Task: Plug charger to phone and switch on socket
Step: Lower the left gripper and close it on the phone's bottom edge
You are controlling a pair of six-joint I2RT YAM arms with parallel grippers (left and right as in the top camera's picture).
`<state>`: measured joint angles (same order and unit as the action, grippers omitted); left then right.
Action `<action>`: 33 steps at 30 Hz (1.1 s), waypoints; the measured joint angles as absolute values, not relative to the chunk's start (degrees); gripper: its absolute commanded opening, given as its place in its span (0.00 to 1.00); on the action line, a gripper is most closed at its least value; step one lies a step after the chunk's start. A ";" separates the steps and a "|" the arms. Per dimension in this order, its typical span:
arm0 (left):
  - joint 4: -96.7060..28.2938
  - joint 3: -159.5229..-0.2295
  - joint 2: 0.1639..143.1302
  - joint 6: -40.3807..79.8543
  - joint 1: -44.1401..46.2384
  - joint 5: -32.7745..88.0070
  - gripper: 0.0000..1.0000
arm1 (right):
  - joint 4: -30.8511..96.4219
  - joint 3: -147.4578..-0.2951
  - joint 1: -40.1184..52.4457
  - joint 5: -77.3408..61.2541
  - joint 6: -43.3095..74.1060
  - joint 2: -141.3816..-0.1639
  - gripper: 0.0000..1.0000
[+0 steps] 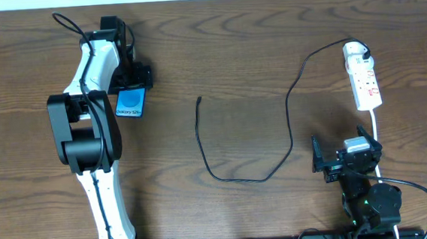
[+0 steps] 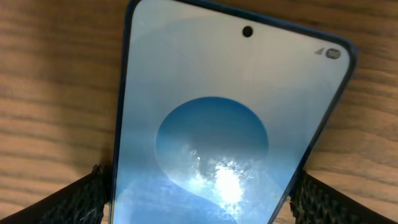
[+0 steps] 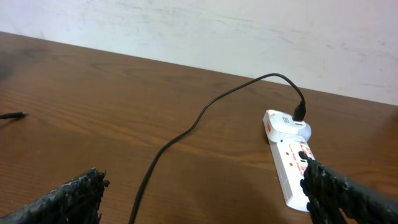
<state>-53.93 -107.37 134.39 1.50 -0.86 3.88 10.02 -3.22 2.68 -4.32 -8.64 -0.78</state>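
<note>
Phone, blue-cyan screen with round swirl and white "Galaxy" lettering, flat at table left between wide-set left gripper fingers, grip indeterminable; black charger mid-table, tip lying free; white red-marked socket right; right gripper agape, empty.

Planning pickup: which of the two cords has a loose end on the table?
The thin black charger cable; its plug tip lies free mid-table. The white cord disappears under the right arm.
</note>
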 measured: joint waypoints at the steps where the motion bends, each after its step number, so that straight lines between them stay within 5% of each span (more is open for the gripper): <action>1: -54.24 -107.39 134.39 2.98 -0.86 3.86 0.92 | 10.02 -3.22 2.70 -4.32 -8.62 -0.78 0.99; 17: -58.08 -107.61 134.39 19.11 -0.86 7.01 0.82 | 10.02 -3.22 2.68 -4.32 -8.64 -0.78 0.99; 33: -58.33 -107.61 134.39 6.44 0.82 7.20 0.83 | 10.02 -3.22 2.68 -4.32 -8.62 -0.78 0.99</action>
